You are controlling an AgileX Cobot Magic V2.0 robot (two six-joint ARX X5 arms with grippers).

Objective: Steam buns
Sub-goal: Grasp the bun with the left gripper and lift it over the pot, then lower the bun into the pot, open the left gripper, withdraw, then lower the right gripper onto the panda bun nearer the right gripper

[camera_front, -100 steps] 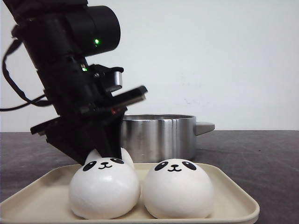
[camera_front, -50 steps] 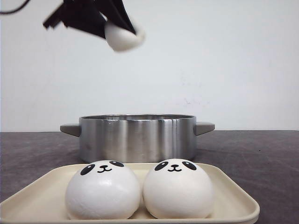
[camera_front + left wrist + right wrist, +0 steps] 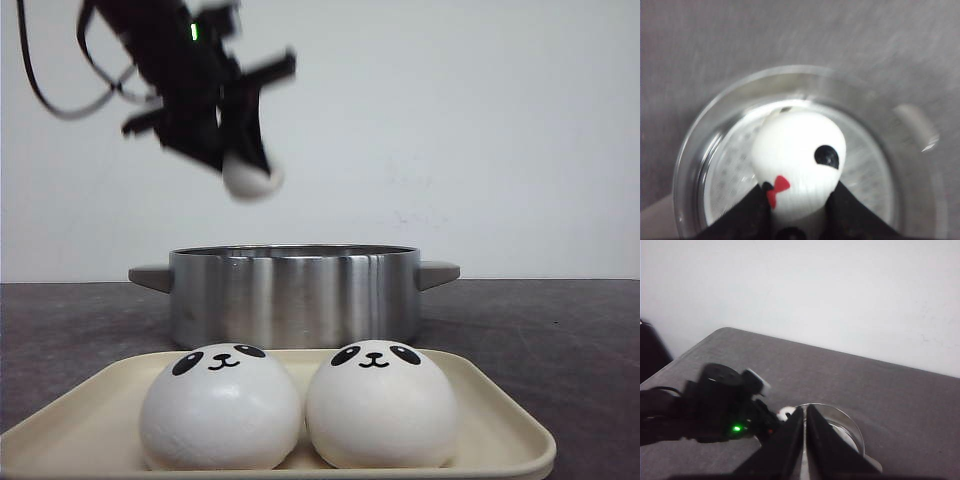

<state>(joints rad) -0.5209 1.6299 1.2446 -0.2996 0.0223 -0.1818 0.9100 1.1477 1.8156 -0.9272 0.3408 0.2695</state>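
White bun pinched in left fingers, now lower over steel pot; right fingers pressed together

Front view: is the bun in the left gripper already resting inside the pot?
No. The bun hangs in the left gripper, clearly above the pot rim.

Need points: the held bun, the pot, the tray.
held bun (image 3: 797, 160): left wrist view, middle of its white dome.
pot (image 3: 300, 300): front view, centre of its steel side wall.
tray (image 3: 490, 400): front view, bare cream surface near the right rim.
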